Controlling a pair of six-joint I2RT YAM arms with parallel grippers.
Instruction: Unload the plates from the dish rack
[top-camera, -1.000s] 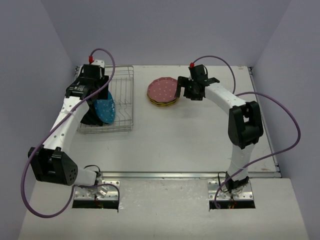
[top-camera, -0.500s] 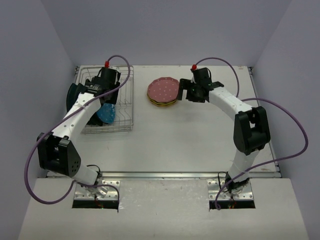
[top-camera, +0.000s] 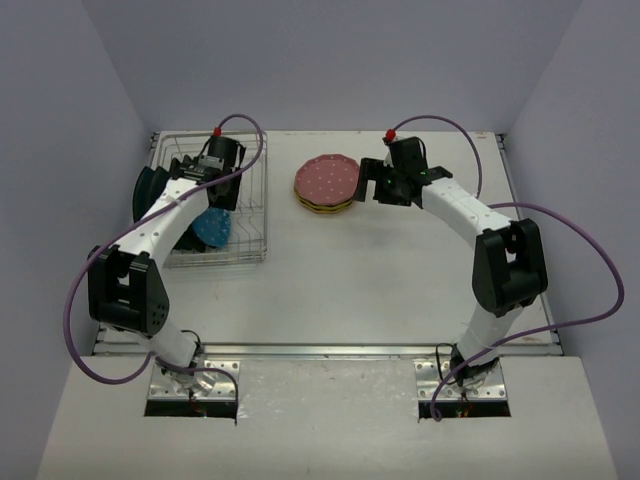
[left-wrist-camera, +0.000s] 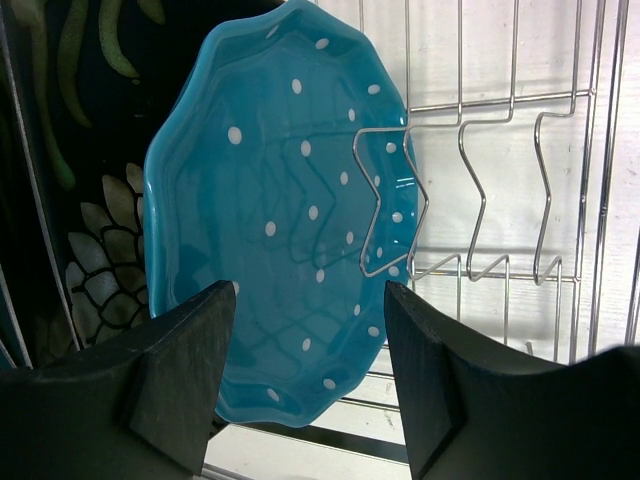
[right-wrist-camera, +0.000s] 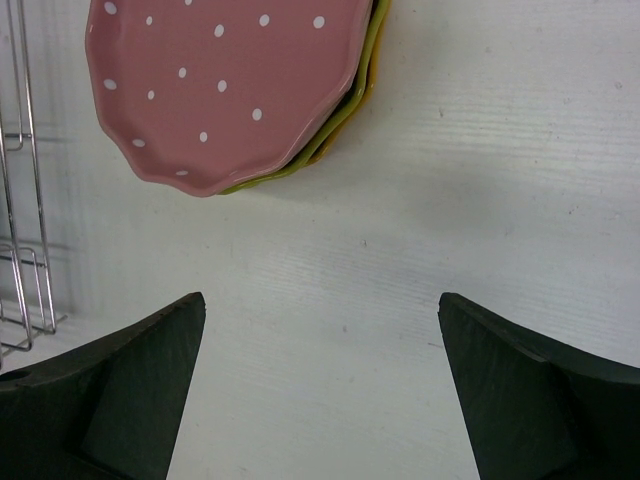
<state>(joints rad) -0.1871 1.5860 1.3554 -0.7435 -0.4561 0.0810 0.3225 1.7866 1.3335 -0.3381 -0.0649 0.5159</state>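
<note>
Left gripper (left-wrist-camera: 310, 292) over dish rack (top-camera: 250, 215), jaws apart facing blue dotted plate (left-wrist-camera: 270, 200); right gripper (right-wrist-camera: 320, 302) wide open, right of dish rack.

Soft, even light fills the overhead view. The white table (top-camera: 400, 270) is bright, close to washed out, and the arms cast only faint, diffuse shadows on it. At the left wrist the blue plate (left-wrist-camera: 280, 220) is sharp with a mild sheen. The area left of it falls dark, and the left gripper's fingers (left-wrist-camera: 180, 380) look slightly soft. At the right wrist a pale shadow edges the pink plate (right-wrist-camera: 230, 80), lit seemingly from above, and the right gripper's fingers (right-wrist-camera: 120, 390) are blurred.
</note>
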